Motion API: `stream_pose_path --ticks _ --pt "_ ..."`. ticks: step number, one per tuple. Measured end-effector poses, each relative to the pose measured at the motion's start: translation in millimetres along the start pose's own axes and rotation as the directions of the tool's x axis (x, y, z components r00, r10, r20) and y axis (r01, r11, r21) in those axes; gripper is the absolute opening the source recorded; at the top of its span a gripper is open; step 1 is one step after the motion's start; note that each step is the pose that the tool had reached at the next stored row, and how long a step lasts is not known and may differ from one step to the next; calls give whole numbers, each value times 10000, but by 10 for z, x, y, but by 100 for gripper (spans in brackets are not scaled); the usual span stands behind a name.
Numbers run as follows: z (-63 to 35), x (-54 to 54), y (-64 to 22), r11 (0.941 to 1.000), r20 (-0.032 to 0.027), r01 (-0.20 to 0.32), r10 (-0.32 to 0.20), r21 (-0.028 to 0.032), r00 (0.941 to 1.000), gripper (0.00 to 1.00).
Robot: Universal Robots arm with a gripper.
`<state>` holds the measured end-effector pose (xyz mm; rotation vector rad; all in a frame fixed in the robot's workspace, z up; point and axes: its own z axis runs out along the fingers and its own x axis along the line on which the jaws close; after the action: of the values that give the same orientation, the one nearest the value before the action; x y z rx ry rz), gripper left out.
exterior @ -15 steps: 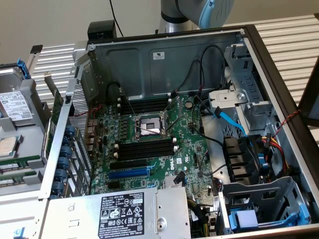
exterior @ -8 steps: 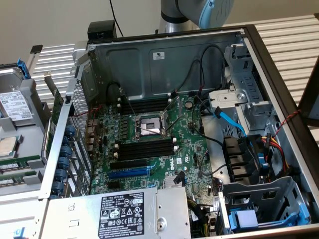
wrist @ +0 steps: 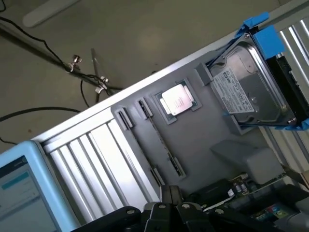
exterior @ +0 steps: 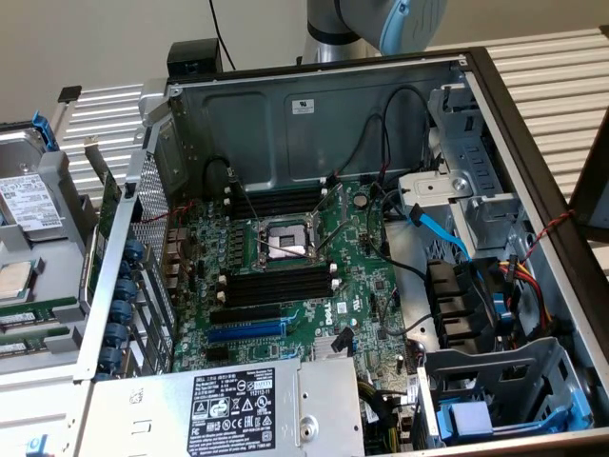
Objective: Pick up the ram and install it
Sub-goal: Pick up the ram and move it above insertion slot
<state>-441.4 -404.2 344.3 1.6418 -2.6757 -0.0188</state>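
The ram [wrist: 162, 139] stands on its edge as a thin dark stick in the clips of a grey tray [wrist: 207, 130], outside the computer case. In the exterior view it shows as a green strip [exterior: 38, 308] at the exterior view's left. My gripper [wrist: 171, 192] hovers above the tray near one end of the stick, its fingers close together with nothing between them. The exterior view shows only the arm's upper part [exterior: 381, 19]; the gripper is out of view there. Black memory slots [exterior: 276, 286] on the motherboard [exterior: 362, 276] lie empty beside the CPU socket [exterior: 285, 238].
The tray also holds a CPU [wrist: 177, 101] and a hard drive [wrist: 251, 92] in a blue bracket. In the case are a blue slot [exterior: 245, 331], a power supply [exterior: 238, 409], drive cages [exterior: 504, 390] and loose cables [exterior: 438, 233]. A screen [wrist: 19, 188] stands nearby.
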Motion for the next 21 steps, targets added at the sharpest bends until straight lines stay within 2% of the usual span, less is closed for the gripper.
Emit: stream_pose_path --ticks 5,10,15,19,21 --pt "6 0 0 9959 -13 904 -904 -6 9959 11" --pt "12 0 -1 9835 -26 1811 -1811 -12 9835 11" --pt "19 0 0 9633 -47 2685 -2685 -27 9633 11" --pt "32 0 0 9424 -98 3345 -3345 -75 9423 11" --pt "39 0 0 9295 -129 3686 -3687 -112 9295 11"
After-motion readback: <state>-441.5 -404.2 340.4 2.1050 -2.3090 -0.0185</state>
